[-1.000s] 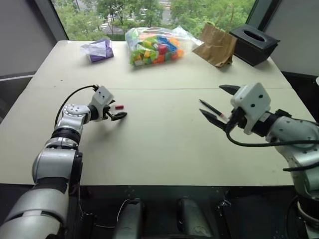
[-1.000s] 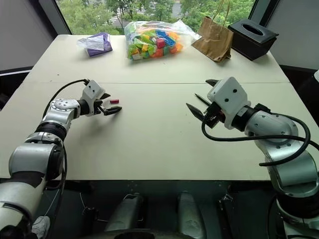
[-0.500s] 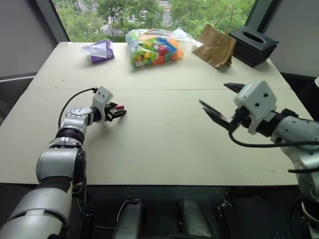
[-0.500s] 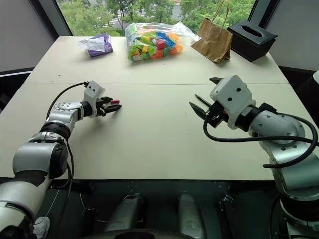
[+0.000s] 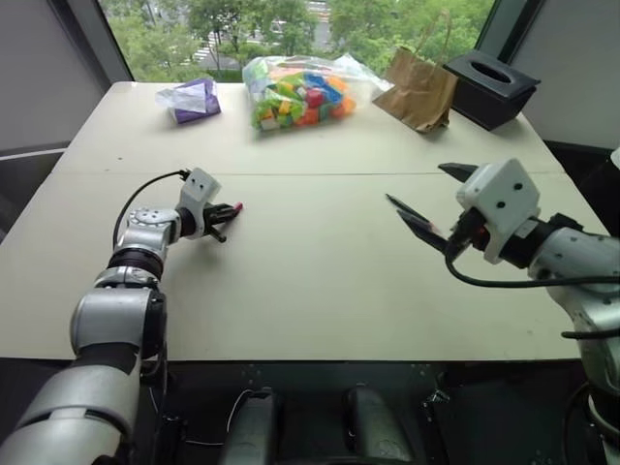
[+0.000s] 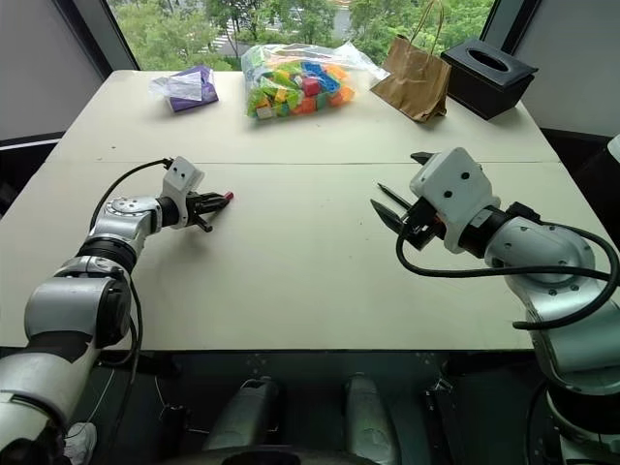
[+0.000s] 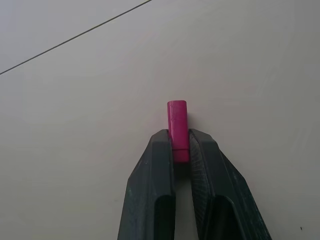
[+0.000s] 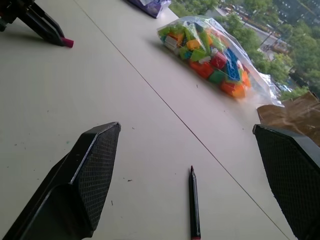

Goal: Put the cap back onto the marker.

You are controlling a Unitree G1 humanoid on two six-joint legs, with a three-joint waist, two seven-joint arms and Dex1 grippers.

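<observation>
The left gripper [image 7: 181, 150] is clamped on the cap [image 7: 178, 122], a short red tube pinched between the two black fingers [image 7: 152, 190] so that its far end sticks out past their tips. From the head views, this gripper [image 5: 229, 211] sits low over the desk [image 5: 320, 281], toward the left edge and about midway between the near and far edges, just in front of the seam that crosses the top.

The right gripper [image 8: 192, 165] stands wide open with nothing between its fingers, raised over the right half of the desk and well apart from the left one. The marker [image 8: 194, 202], thin and dark with a reddish tip, lies flat on the desk ahead of the open fingers, near the seam.

Along the far edge lie a purple packet [image 5: 194, 98] toward the left corner, a clear bag of coloured blocks [image 5: 295, 90] in the middle, a brown paper bag [image 5: 419, 89] just beside it, and a black box [image 5: 492, 85] at the right corner.
</observation>
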